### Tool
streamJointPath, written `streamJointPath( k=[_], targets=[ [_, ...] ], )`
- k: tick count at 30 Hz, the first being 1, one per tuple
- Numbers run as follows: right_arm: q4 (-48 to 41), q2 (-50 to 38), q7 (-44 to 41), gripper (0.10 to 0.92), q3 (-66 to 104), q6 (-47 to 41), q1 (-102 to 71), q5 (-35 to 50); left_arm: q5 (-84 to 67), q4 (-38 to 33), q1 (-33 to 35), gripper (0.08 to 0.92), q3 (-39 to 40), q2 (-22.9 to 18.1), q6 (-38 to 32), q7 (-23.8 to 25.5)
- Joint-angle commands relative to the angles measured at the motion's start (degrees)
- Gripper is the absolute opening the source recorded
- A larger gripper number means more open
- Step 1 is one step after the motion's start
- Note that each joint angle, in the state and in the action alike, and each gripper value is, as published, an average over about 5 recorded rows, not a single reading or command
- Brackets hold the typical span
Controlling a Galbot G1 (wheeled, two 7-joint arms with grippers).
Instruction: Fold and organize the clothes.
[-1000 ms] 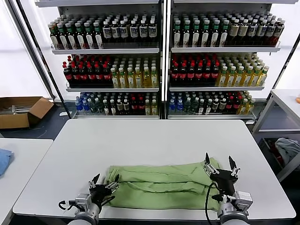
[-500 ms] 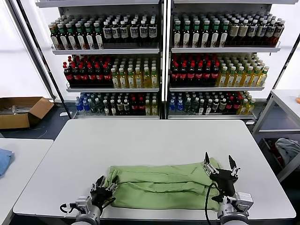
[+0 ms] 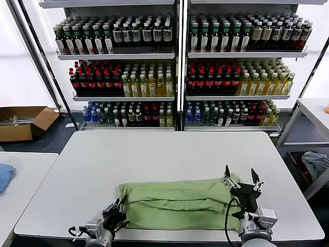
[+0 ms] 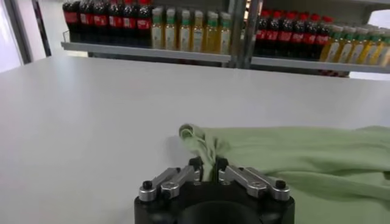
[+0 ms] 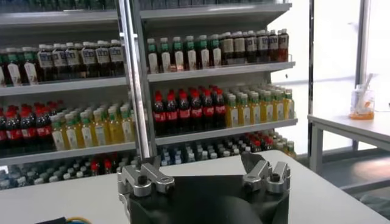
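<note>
Shirt (image 3: 177, 203) spread across near half of table (image 3: 169, 154), reaching almost to near edge. Left gripper (image 3: 114, 216) at shirt's left edge, pinching the cloth; right gripper (image 3: 241, 182) above its right end. Bottle shelves (image 3: 177, 67) behind table. Cardboard box (image 3: 23, 122) far left, on the floor.

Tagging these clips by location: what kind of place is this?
Probably a mock shop or test lab: shelves of bottled drinks stand behind a plain white table, and a cardboard box lies on the floor.
</note>
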Motion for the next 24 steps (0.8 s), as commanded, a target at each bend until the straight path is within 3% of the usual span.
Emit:
streamJointPath(
  k=[1, 5, 9, 14, 17, 20, 24],
  targets=[
    [-0.17, -0.40, 0.05, 0.823, 0.31, 0.04, 0.33, 0.19, 1.84, 0.33, -0.79, 0.137, -4.60, 2.28, -2.45, 1.90],
    [-0.17, -0.41, 0.12, 0.823, 0.50, -0.08, 0.76, 0.37, -0.81, -0.12, -2.01, 0.110, -12.67, 7.31, -3.11, 2.16],
    [-0.18, -0.33, 0.24, 0.823, 0.32, -0.27, 1.19, 0.37, -7.28, 1.54, -3.31, 0.110, -24.67, 16.79, -2.80, 2.18],
    [-0.29, 0.17, 0.34, 0.823, -0.24, -0.52, 1.69, 0.33, -12.77, 10.90, -3.62, 0.110, -37.37, 28.95, -3.61, 2.19],
    [-0.48, 0.80, 0.42, 0.823, -0.91, -0.63, 1.92, 0.09, -13.16, 15.45, -3.39, 0.110, -40.62, 33.07, -4.13, 2.72],
    [-0.53, 1.39, 0.51, 0.823, -1.71, -0.76, 2.08, -0.44, -13.11, 14.66, -2.54, 0.110, -40.20, 33.41, -3.77, 3.18],
    [-0.18, 1.85, 0.55, 0.823, -2.05, -0.81, 1.76, -0.85, -11.19, 8.42, -2.13, 0.110, -34.51, 28.93, -2.79, 3.31]
  ],
)
